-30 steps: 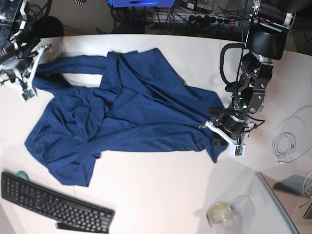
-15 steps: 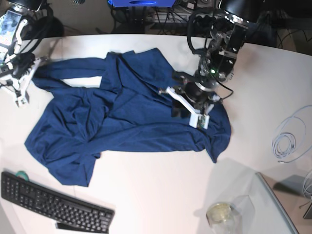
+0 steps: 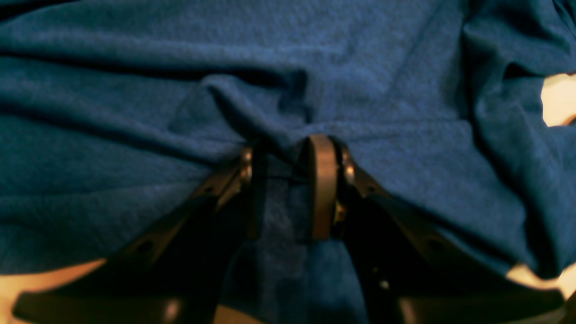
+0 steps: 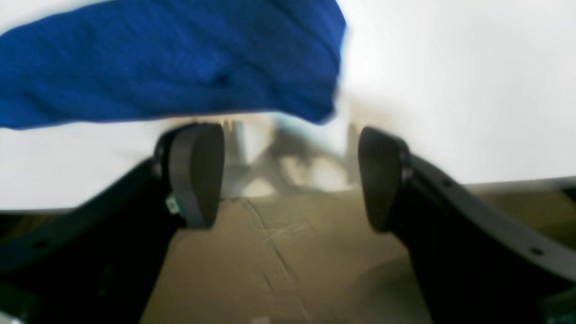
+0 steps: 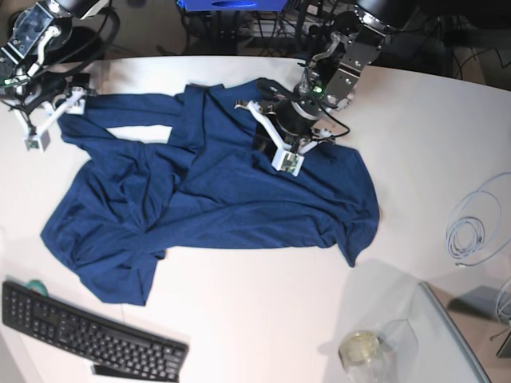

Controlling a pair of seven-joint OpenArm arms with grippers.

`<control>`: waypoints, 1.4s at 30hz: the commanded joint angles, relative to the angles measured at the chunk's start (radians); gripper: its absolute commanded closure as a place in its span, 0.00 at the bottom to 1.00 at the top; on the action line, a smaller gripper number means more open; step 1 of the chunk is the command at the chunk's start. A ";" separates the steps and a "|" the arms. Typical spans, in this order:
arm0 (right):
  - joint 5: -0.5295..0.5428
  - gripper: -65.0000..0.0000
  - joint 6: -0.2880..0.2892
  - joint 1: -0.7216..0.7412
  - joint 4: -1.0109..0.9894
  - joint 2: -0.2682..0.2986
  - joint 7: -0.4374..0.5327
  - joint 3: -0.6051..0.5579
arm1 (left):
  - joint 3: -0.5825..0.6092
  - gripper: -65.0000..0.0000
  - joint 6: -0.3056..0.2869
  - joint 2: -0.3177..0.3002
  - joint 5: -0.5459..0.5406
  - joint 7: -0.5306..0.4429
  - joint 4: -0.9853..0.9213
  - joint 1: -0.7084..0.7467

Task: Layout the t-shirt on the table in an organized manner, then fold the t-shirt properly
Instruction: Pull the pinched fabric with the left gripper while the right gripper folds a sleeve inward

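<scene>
The right claw (image 5: pixel 49 112) is hanging spread wide and empty at the shirt's (image 5: pixel 200 199) far-left sleeve end. The shirt is lying rumpled across the white worktop (image 5: pixel 263 319), beyond the keyboard (image 5: pixel 88 335). The left claw (image 5: pixel 275 136) is pinching a fold near the shirt's top middle.

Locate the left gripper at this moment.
In the base view the left gripper sits upper centre-right, pinching the t-shirt near its far edge.
</scene>
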 commanded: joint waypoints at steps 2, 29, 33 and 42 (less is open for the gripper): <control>0.052 0.35 0.001 0.004 -0.014 0.006 -0.005 -0.001 | -0.013 0.75 0.010 -0.050 0.006 0.019 0.007 0.022; 0.127 1.00 0.001 -0.063 0.201 0.009 -0.096 -0.011 | -0.237 0.75 0.010 -0.152 0.006 0.025 0.217 0.113; 0.127 1.00 0.001 -0.065 0.358 0.009 -0.145 -0.056 | -0.237 0.75 0.010 -0.164 -0.002 0.027 0.263 0.115; 0.285 0.99 0.001 -0.011 0.385 0.057 -0.151 -0.343 | -0.367 0.75 0.010 -0.187 0.004 0.027 0.388 0.205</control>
